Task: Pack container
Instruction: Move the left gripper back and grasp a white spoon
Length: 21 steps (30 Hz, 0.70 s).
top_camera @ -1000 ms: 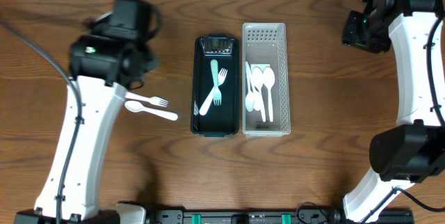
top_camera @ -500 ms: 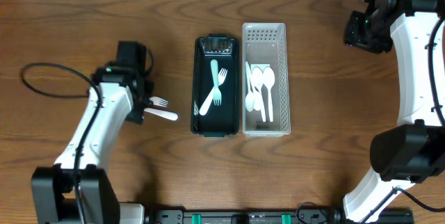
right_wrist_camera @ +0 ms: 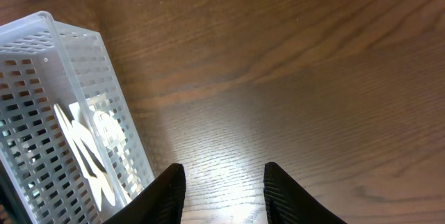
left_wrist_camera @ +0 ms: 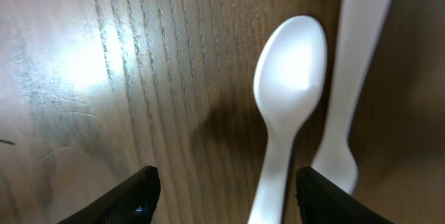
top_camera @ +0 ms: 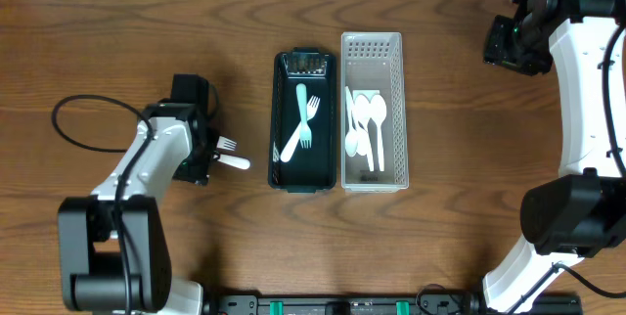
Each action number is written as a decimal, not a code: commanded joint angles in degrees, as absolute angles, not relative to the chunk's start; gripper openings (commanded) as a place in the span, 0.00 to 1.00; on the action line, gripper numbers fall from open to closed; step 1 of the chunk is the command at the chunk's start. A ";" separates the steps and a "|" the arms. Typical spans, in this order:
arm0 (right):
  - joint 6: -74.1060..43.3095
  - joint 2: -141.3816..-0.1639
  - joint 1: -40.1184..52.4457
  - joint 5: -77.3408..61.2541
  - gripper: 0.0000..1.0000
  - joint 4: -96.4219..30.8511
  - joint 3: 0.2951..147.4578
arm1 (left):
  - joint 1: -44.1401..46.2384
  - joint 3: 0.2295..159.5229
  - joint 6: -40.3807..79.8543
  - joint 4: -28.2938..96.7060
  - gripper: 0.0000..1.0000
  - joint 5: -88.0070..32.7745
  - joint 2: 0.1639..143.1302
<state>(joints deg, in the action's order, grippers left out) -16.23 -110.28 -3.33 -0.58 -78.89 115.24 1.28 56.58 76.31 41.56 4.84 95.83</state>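
At left wrist level, left gripper (left_wrist_camera: 233, 195) is being held open low over the table (left_wrist_camera: 104, 78), jaws set either side of the white spoon (left_wrist_camera: 292, 71) handle, no contact visible. White fork (left_wrist_camera: 354, 78) is lying just beside the spoon. Its neck is running down toward one fingertip (left_wrist_camera: 327, 193), and its tines are being hidden there. The fork handle is being cut off by the top edge of that view. Bare wood is being left open on the spoon's other side.

Overhead, both pieces are being shown on the table just left of the black tray (top_camera: 278, 110), not in it. Spoon bowl and most of the fork handle are being covered by the arm.

One pale green fork and one white fork are being held in the black tray, crossed, with a third piece at its left wall too thin to identify. Several white spoons (top_camera: 370, 124) are being held in the white slotted basket (top_camera: 399, 90), which is sitting against the tray's right side.

Right gripper (right_wrist_camera: 226, 200) is being kept open and empty over bare wood right of the basket, well apart from it, near the far table edge.
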 commanded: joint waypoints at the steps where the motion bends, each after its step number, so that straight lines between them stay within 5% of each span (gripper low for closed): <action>1: -15.57 -110.74 -3.79 -0.23 0.40 -79.11 115.39 | 0.97 55.99 76.58 41.01 0.65 4.89 98.41; 11: -15.59 -110.74 -3.79 -0.23 0.40 -79.29 115.39 | 0.97 55.99 73.34 36.27 0.64 4.71 102.74; 21: -15.59 -110.74 -3.79 -0.23 0.39 -79.37 115.39 | 0.97 55.99 70.30 32.84 0.40 4.45 103.88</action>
<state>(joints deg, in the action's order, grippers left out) -16.23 -110.28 -3.33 -0.58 -79.15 115.24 1.28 56.58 71.46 33.12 4.64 102.13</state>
